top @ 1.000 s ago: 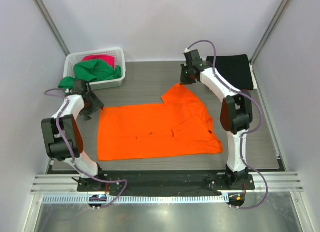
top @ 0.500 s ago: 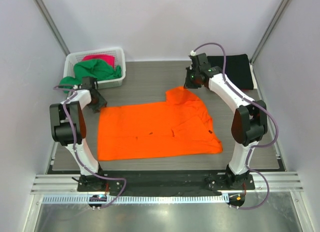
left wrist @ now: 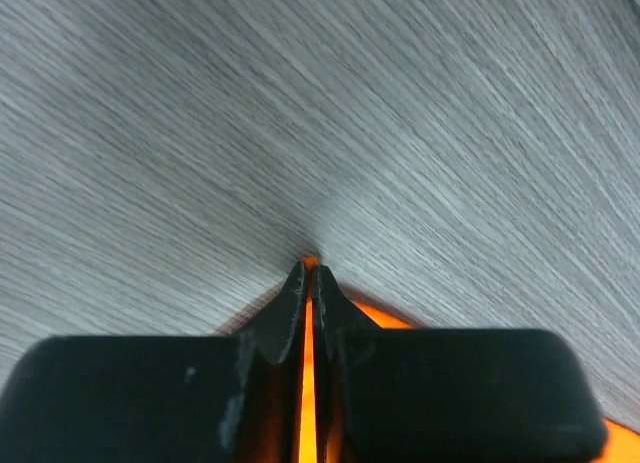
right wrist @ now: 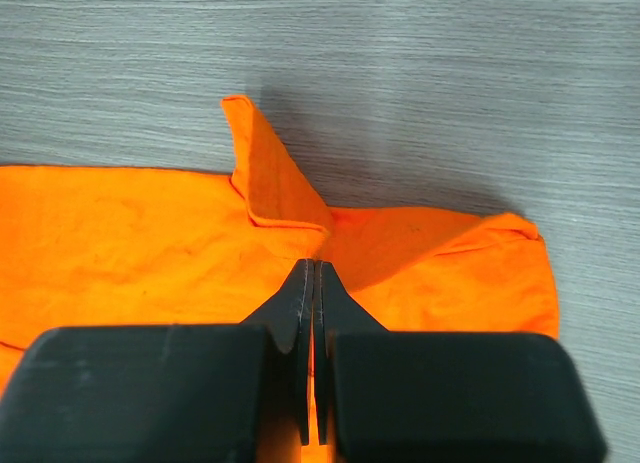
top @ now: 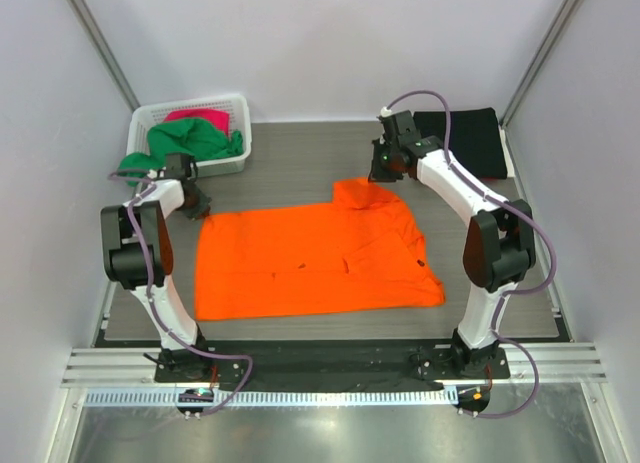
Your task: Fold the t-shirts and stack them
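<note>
The bright orange t-shirt (top: 310,253) lies spread flat on the grey table, in the middle. My left gripper (top: 197,205) is at its far left corner, and the left wrist view shows the gripper (left wrist: 309,273) shut with a strip of orange cloth (left wrist: 308,383) pinched between its jaws. My right gripper (top: 383,173) is at the shirt's far right edge. In the right wrist view it (right wrist: 316,268) is shut on the orange cloth (right wrist: 130,243) beside a folded-over flap (right wrist: 270,173). A black t-shirt (top: 465,138) lies folded at the far right.
A white lattice basket (top: 215,167) stands at the far left, holding a green shirt (top: 190,138) and a magenta-pink one (top: 205,116); some green cloth (top: 132,164) hangs over its near left corner. Grey walls close in the table on three sides.
My left gripper has shut on the shirt's far left corner and its arm has come down. My right gripper has come slightly nearer, and the far sleeve is still held up off the table.
</note>
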You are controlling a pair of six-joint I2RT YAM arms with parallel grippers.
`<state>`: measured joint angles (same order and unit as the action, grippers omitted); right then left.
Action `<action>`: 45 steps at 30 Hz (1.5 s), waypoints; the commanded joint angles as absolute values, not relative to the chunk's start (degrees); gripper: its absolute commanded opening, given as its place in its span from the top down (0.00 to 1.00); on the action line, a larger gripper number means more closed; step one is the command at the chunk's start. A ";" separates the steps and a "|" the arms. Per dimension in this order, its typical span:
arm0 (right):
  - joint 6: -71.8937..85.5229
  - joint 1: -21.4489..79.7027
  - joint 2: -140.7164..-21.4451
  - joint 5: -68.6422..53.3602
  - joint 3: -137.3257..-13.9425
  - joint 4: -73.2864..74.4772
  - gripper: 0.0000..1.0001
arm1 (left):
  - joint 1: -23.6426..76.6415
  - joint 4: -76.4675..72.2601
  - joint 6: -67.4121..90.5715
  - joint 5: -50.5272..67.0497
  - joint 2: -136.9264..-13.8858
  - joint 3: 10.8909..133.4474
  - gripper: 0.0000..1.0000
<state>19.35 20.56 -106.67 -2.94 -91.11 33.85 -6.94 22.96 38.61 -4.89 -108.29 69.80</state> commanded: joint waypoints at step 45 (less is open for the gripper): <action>51.31 21.00 -26.30 2.19 -35.78 48.77 0.99 | -6.59 34.71 52.11 -18.09 -52.22 35.51 0.94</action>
<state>41.69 20.67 -30.85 -1.78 -37.60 46.00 -6.74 32.03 47.62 -13.63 -55.90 36.58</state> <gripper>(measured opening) 0.023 0.048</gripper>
